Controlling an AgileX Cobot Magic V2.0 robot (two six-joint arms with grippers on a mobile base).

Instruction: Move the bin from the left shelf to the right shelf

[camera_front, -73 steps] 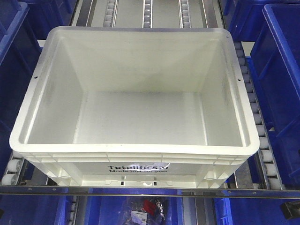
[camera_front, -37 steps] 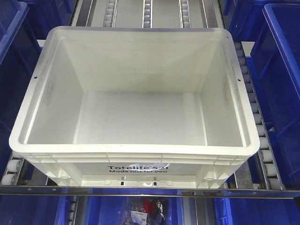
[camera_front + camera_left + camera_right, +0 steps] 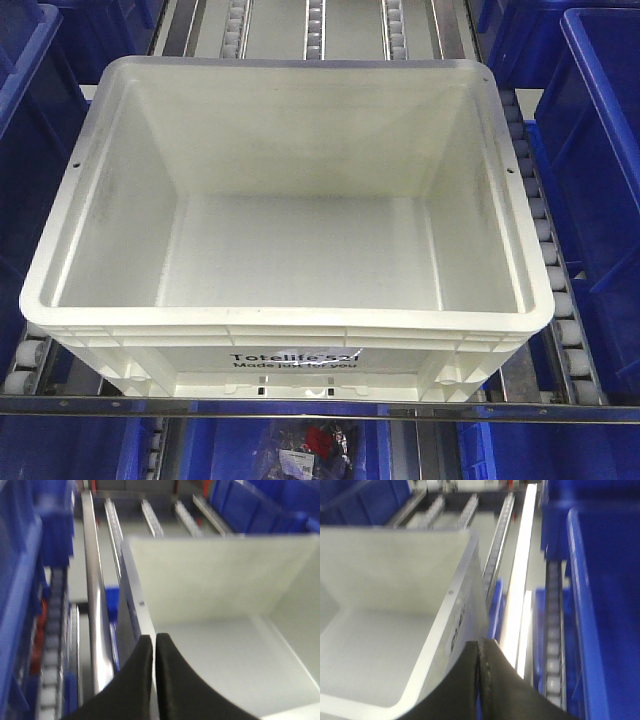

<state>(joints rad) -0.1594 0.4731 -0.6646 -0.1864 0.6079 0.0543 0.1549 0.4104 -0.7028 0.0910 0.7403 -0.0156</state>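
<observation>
The bin [image 3: 290, 322] sits on rollers [image 3: 566, 345], its print [image 3: 295, 361] partly glared out; the left gripper [image 3: 155, 645] and right gripper [image 3: 479, 650], both blurred, are pressed together.

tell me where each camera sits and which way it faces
Front view: above the shelf front, looking down into the empty bin; no robot parts show.
Left wrist: by the bin's left side, looking along the shelf; shut left gripper at bottom.
Right wrist: by the bin's right side, looking the same way; shut right gripper at bottom.
Shared: both wrist views show the bin and blue bins.
</observation>
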